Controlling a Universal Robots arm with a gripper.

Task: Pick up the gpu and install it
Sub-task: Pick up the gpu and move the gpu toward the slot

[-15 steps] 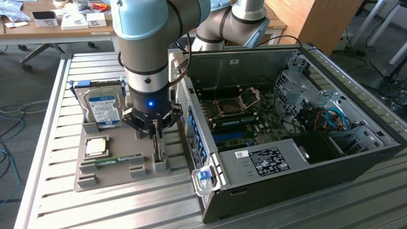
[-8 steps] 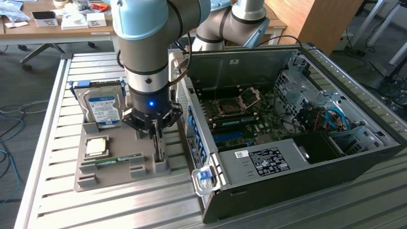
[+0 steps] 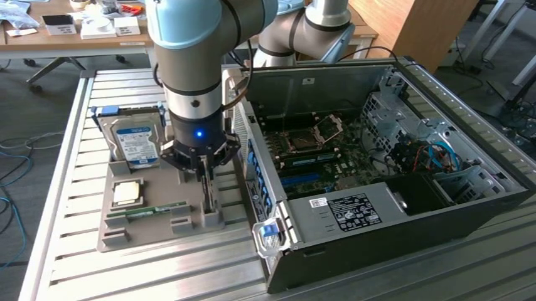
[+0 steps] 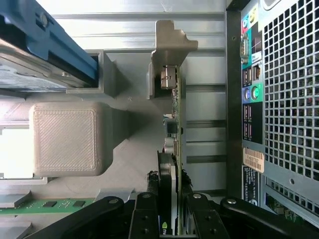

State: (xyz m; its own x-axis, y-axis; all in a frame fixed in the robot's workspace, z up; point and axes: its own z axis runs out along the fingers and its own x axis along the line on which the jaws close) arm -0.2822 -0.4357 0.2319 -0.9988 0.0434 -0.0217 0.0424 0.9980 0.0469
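Note:
The gpu (image 3: 208, 191) stands on edge in a slot of the grey printed tray (image 3: 125, 235), just beside the open computer case (image 3: 377, 163). My gripper (image 3: 205, 170) hangs straight down over it. In the wrist view the card's green board and black face (image 4: 175, 124) run away from me to its silver end bracket (image 4: 169, 50), which sits clear of a grey tray post. My gripper (image 4: 169, 201) is shut on the gpu, one black finger (image 4: 147, 209) on each side of its near end. The card's lower edge is still in the tray.
On the tray lie a blue-labelled hard drive (image 3: 137, 143), a CPU (image 3: 127, 191) and a green RAM stick (image 3: 155, 211). The case lies on its side with the motherboard (image 3: 322, 150) exposed. Its perforated rear panel (image 4: 284, 99) is close beside the card.

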